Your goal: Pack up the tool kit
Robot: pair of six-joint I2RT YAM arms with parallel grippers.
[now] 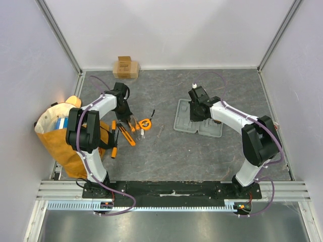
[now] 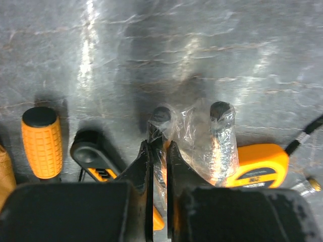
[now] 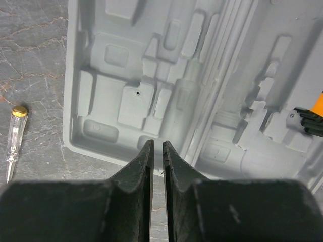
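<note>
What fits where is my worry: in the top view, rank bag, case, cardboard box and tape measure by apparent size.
Largest to smallest: bag, case, cardboard box, tape measure. Bag and case are partly hidden; the order looks clear.

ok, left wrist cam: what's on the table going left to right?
orange screwdriver handle → black-and-orange handle → plastic-wrapped tool, its left leg pinched in the shut left gripper → orange tape measure
</note>
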